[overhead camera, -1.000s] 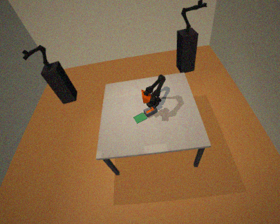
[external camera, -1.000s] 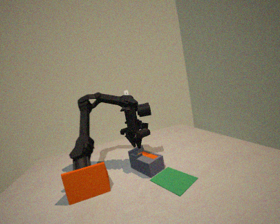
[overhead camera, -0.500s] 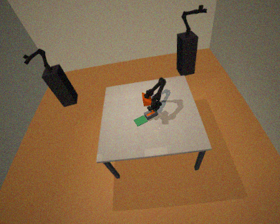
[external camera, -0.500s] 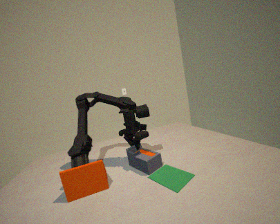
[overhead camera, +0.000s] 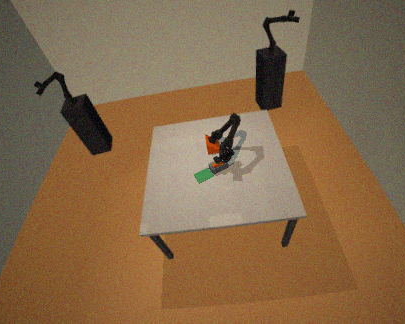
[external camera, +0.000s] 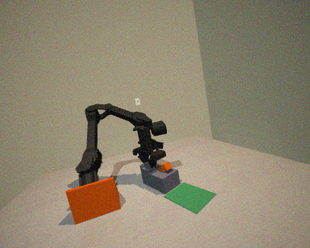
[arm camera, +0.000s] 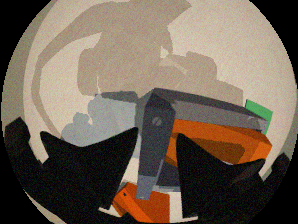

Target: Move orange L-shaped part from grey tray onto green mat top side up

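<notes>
The orange L-shaped part [overhead camera: 217,164] [external camera: 165,167] [arm camera: 210,131] is tilted in the grey tray [overhead camera: 220,170] [external camera: 154,181] [arm camera: 200,108], with its mat-side end raised above the rim. My gripper [overhead camera: 217,160] [external camera: 149,164] [arm camera: 157,135] points down at the tray's opposite end. One finger reaches inside, at the part's low end; whether it touches is hidden. The fingers are partly open with nothing held between them. The green mat [overhead camera: 203,175] [external camera: 190,197] [arm camera: 258,111] lies flat beside the tray, on the raised end's side, with nothing on it.
An upright orange panel [overhead camera: 212,145] [external camera: 93,200] [arm camera: 152,206] stands on the white table [overhead camera: 186,210] [external camera: 242,214] near the arm's base. Two dark pedestals [overhead camera: 87,125] [overhead camera: 270,77] with other arms stand on the floor beyond the table.
</notes>
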Controlling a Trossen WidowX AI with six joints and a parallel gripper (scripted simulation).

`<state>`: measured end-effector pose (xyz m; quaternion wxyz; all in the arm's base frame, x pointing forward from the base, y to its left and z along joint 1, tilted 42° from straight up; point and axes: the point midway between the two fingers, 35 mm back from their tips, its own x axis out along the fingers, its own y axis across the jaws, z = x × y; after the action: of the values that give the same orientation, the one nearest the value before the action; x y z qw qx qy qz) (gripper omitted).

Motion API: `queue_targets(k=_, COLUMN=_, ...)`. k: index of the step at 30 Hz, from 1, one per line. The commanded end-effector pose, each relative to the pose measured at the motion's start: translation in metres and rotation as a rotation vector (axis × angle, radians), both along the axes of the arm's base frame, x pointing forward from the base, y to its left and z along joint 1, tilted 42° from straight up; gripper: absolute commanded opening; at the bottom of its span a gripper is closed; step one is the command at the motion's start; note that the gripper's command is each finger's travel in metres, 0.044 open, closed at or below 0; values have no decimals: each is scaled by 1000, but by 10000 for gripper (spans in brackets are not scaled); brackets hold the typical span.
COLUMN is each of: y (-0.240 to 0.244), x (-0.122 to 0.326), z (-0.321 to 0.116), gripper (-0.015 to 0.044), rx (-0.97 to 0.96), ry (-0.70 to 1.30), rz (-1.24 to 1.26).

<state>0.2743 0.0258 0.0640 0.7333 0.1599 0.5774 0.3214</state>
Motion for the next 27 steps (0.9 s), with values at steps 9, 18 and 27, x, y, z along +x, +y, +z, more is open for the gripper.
queue_targets(k=9, y=8, x=-2, z=-10, gripper=180, rx=2, ry=12, rz=-2)
queue_targets(k=18, y=8, x=-2, z=-10, gripper=180, rx=2, ry=12, rz=-2)
queue_targets(k=27, y=7, x=0, z=-8, gripper=180, rx=1, ry=3, rz=1)
